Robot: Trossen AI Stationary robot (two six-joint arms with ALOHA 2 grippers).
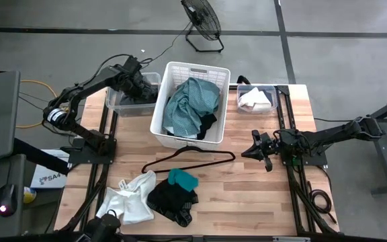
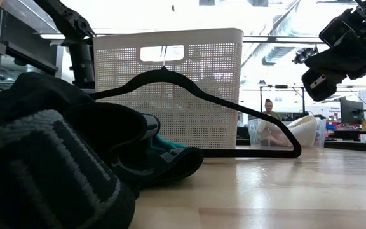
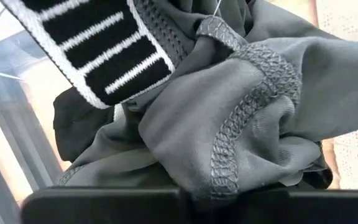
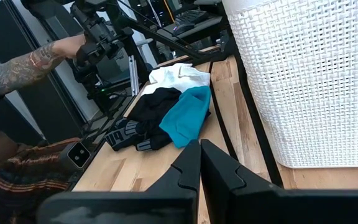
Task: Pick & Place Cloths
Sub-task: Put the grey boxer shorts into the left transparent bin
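Note:
My left gripper [image 1: 140, 86] reaches steeply down into the clear bin [image 1: 113, 101] at the table's far left, shut on a grey cloth [image 3: 241, 124] that bunches beside a black-and-white striped band [image 3: 98, 43]. The white basket [image 1: 173, 70] at the far middle holds a teal-green cloth [image 1: 190, 104] and a black one [image 1: 208, 124]. Near the front edge lie a white cloth [image 1: 132, 198], a black cloth [image 1: 172, 199] and a small bright teal cloth [image 1: 182, 179]. My right gripper [image 1: 255, 149] waits shut at the right, clear of everything. My left gripper pinches a fold of the grey cloth at its stitched hem [image 3: 224, 177] between its two fingers. The fingers come from above, slanting down into the bin. The cloth bunches slack beyond the fingers inside the bin, against the striped band.
A thin black hanger [image 1: 193, 158] lies on the table between the basket and the near pile. A second clear bin [image 1: 274, 91] at the far right holds a white cloth [image 1: 252, 99]. A person's arm [image 4: 36, 62] reaches in by the near left corner.

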